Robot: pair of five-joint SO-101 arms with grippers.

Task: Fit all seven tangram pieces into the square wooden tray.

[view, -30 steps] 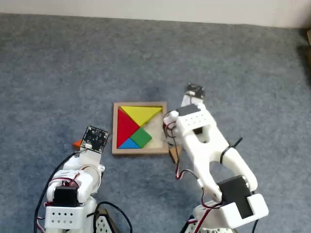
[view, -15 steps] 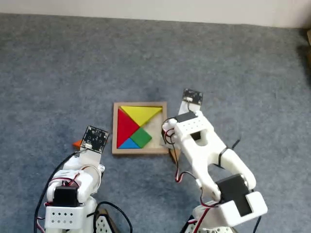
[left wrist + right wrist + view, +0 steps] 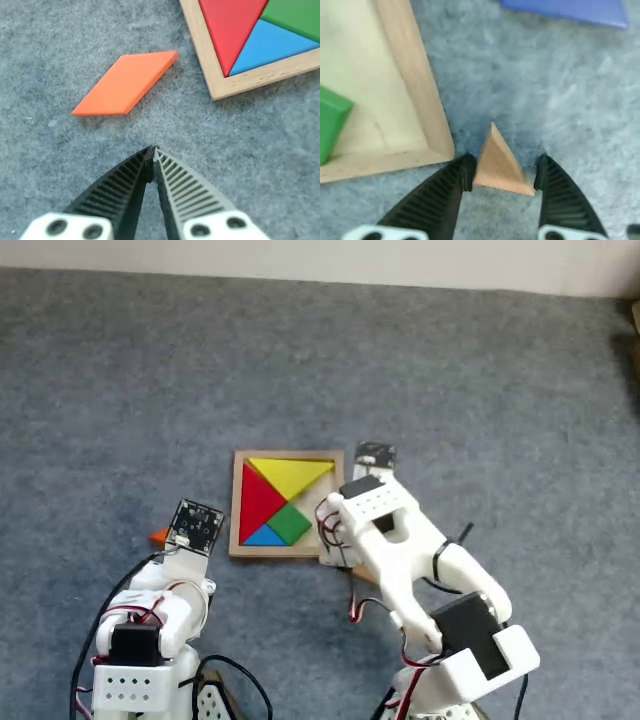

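My right tool (image 3: 504, 164) has swung in to the tray (image 3: 412, 95) corner, spread apart astride the tan triangle (image 3: 496, 166); my left tool (image 3: 153, 152) hangs pressed together near the orange piece (image 3: 125, 82).

Grey, flecked bench (image 3: 480, 390). Pale wood tray (image 3: 237, 510) shows a yellow triangle (image 3: 290, 476), red triangle (image 3: 258, 502), green square (image 3: 291, 523) and blue triangle (image 3: 266, 536). Orange parallelogram (image 3: 125, 82), plain tan triangle (image 3: 499, 165), violet-blue piece (image 3: 570, 9). Left end effector (image 3: 151, 152) and right end effector (image 3: 504, 169): black, ribbed.
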